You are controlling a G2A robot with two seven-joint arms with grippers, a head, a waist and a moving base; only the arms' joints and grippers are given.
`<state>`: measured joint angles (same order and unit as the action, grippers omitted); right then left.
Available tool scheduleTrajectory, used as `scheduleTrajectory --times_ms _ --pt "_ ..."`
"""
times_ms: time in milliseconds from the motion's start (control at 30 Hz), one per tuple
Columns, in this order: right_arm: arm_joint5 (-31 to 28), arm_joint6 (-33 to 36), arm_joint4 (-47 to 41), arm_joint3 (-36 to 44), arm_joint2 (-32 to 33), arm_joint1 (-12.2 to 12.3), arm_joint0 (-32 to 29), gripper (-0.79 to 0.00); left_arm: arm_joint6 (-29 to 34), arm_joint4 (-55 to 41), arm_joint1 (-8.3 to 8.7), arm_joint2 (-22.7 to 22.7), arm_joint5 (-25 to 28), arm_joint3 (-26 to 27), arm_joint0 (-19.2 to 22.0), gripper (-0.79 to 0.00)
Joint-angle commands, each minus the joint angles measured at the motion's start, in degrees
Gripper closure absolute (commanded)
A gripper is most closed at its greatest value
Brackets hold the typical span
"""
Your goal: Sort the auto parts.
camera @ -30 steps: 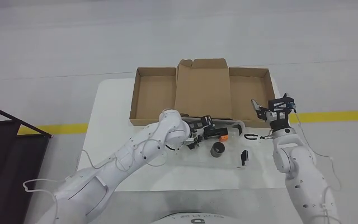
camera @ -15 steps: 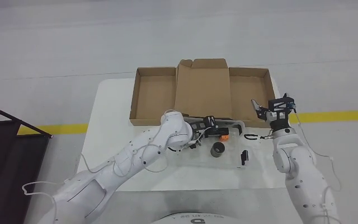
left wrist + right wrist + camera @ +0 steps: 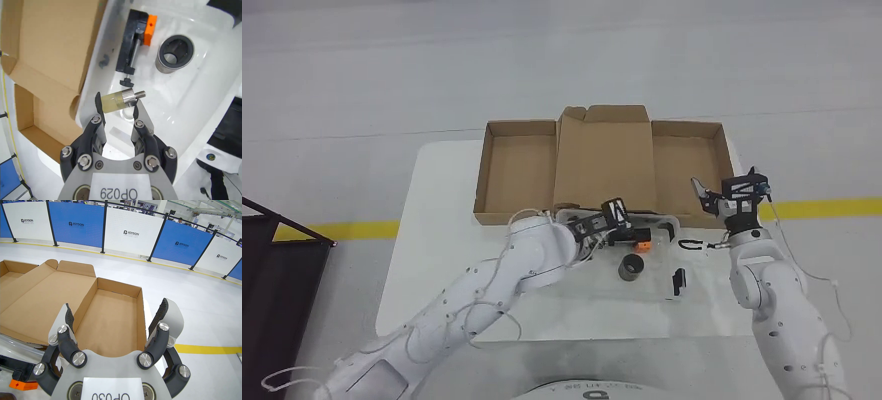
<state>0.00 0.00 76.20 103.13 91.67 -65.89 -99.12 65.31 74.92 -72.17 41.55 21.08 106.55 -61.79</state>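
Gingerly, the left gripper [image 3: 117, 107] clamps a threaded stud [image 3: 113, 102] by its ends above the table [image 3: 175, 98] beside the cardboard box [image 3: 47, 43], a fingertip hold that looks liable to let it twist free, while the right gripper [image 3: 116, 317] hangs wide open.

Noted: a plain brown cardboard box [image 3: 604, 165] on a white desk [image 3: 442, 200], a black clamp [image 3: 126, 47] with an orange block [image 3: 150, 32], a dark grey sleeve [image 3: 166, 68] rimmed black, a bolt [image 3: 118, 101] pale yellow and silver, a light grey floor [image 3: 542, 60] with a yellow line [image 3: 842, 208], and panels [image 3: 75, 224] alternately blue and white.
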Motion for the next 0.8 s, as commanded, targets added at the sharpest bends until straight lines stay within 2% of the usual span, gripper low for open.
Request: scheduleTrajectory --times_ms 0,200,267,400,500,633,700,733,767 --pt "0.0 0.0 0.0 0.0 0.0 0.0 0.0 -0.785 -1.86 0.87 1.0 3.66 0.61 1.49 -2.26 0.0" --pt "0.0 0.0 0.0 0.0 0.0 0.0 0.0 -0.785 -5.18 1.81 3.6 15.88 1.0 2.77 -7.96 0.0" --pt "0.0 0.0 0.0 0.0 0.0 0.0 0.0 -0.785 -6.78 1.66 4.23 19.8 0.67 1.59 -9.41 0.0" --pt "0.0 0.0 0.0 0.0 0.0 0.0 0.0 -0.785 -10.62 -2.95 5.12 26.1 3.37 -2.96 -10.92 0.0" --pt "0.0 0.0 0.0 0.0 0.0 0.0 0.0 -0.785 -11.2 -5.79 5.4 27.41 6.49 -7.83 -10.25 0.0" --pt "0.0 0.0 0.0 0.0 0.0 0.0 0.0 -0.785 -11.65 -6.47 5.16 25.55 7.56 -12.18 -7.91 0.0" --pt "0.0 0.0 0.0 0.0 0.0 0.0 0.0 -0.785 -12.44 -6.46 5.01 24.74 7.17 -13.07 -7.1 -0.225" --pt "0.0 0.0 0.0 0.0 0.0 0.0 0.0 -0.785 -12.87 -6.41 4.97 24.48 6.87 -13.3 -6.85 -0.28" --pt "0.0 0.0 0.0 0.0 0.0 0.0 0.0 -0.785 -13.26 -6.41 4.93 24.27 6.66 -13.35 -6.67 -0.382"
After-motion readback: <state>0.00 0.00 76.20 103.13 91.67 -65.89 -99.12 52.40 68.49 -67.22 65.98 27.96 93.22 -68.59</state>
